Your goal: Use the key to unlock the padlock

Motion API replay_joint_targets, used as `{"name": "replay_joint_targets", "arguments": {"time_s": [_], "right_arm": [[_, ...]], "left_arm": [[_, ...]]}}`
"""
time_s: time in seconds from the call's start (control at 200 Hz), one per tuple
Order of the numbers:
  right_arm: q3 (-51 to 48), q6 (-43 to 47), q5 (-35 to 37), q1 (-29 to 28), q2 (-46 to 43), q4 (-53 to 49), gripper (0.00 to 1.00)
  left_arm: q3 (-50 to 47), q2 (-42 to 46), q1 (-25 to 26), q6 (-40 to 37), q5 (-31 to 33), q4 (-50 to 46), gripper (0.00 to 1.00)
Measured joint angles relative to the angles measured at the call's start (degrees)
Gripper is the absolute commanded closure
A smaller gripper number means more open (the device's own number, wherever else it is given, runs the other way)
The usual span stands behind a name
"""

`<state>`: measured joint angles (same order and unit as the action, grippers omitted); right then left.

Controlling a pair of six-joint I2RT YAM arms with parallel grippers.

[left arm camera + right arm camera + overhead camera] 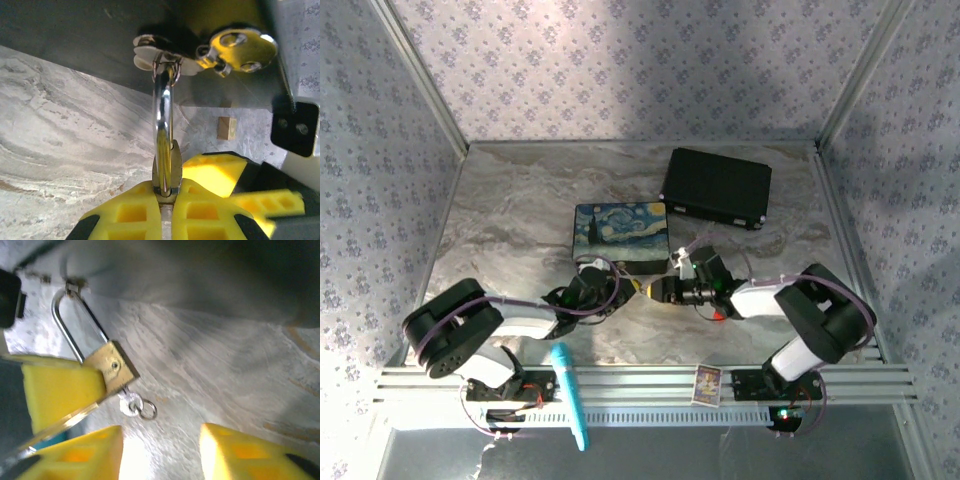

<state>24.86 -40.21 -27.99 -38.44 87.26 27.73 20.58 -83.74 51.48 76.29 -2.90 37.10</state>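
The brass padlock (114, 369) hangs by its silver shackle (64, 322) from a metal hasp (240, 46) on the painted box (620, 235). My left gripper (170, 192) is shut on the padlock's body (175, 165), and the shackle (163, 107) rises straight up from the fingers. The small silvery key (129, 403) sticks out of the padlock's underside, and a thin ring hangs from it. My right gripper (160, 455) is open just below the key and touches nothing. From above, the left gripper (603, 287) and right gripper (658, 290) face each other in front of the box.
A black case (717, 187) lies behind the box at the right. A small tan cube (226, 128) sits on the marble table (510, 215) past the padlock. A teal pen (570, 395) lies across the front rail, with a small card (707, 384) further right.
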Motion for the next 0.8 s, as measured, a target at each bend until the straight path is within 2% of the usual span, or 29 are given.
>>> {"name": "replay_joint_targets", "arguments": {"time_s": [0.14,0.275,0.445,0.64,0.8], "right_arm": [[2.43,10.29,11.06,-6.47,-5.64,-10.21,0.51],[2.86,20.06,19.87,-11.02,-9.79,-12.59,0.55],[3.23,28.41,23.93,-12.11,-8.28,-12.81,0.55],[4.66,34.95,27.21,-16.22,-2.47,-11.69,0.55],[6.19,38.18,31.87,-18.73,0.0,-10.71,0.67]], "left_arm": [[0.0,0.09,0.0,-0.17,-0.5,-0.13,1.0],[0.15,0.74,0.0,-0.17,-0.98,-1.27,1.0],[0.24,1.05,0.0,-0.15,-1.79,-1.86,1.0],[0.52,1.86,0.0,-0.13,-3.15,-3.3,1.0],[0.52,2.84,0.0,-0.13,-3.63,-4.42,1.0]]}}
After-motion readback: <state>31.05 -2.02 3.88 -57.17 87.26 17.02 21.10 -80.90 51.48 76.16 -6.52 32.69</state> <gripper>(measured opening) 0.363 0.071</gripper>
